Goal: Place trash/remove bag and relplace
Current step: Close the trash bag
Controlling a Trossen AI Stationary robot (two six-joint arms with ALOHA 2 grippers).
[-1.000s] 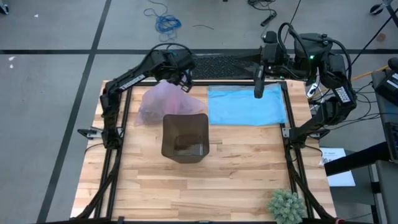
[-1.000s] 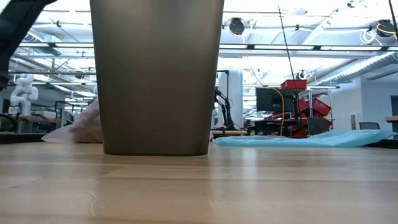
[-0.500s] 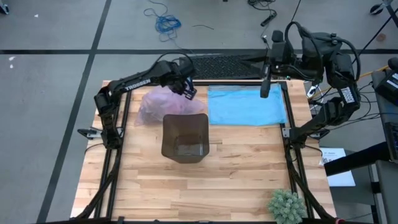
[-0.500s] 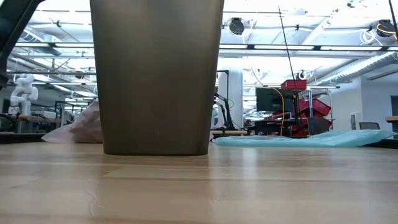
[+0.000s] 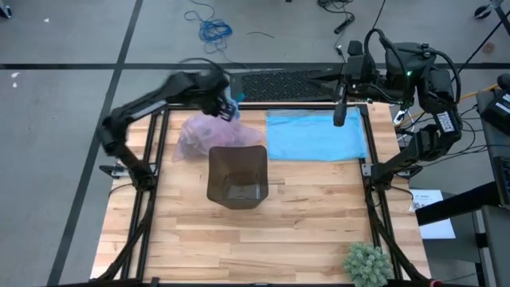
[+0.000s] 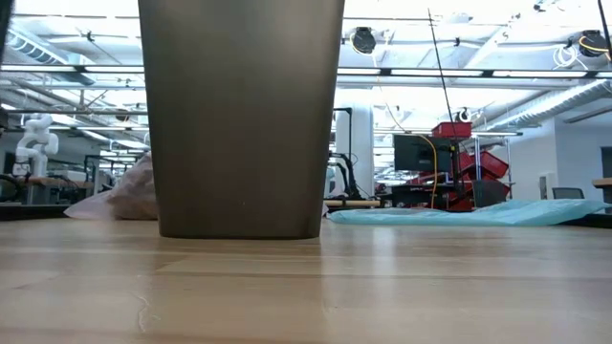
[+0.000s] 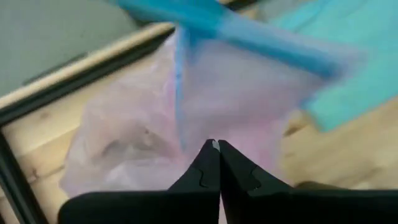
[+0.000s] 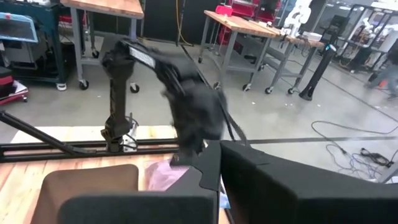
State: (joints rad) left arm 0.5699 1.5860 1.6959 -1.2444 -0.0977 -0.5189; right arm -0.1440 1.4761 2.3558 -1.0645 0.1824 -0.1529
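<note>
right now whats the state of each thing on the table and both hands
bin: upright, open top, no liner, empty
lavender-pink bag: out of the bin, lying bunched on the table behind it
light blue bag: spread flat on the table
green plant: upright at the table's near right corner
left hand: shut, above the lavender-pink bag
right hand: shut, raised over the light blue bag's far edge

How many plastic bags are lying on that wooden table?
2. The lavender-pink bag lies crumpled at the far left behind the brown bin; the light blue bag lies flat at the far right.
</note>
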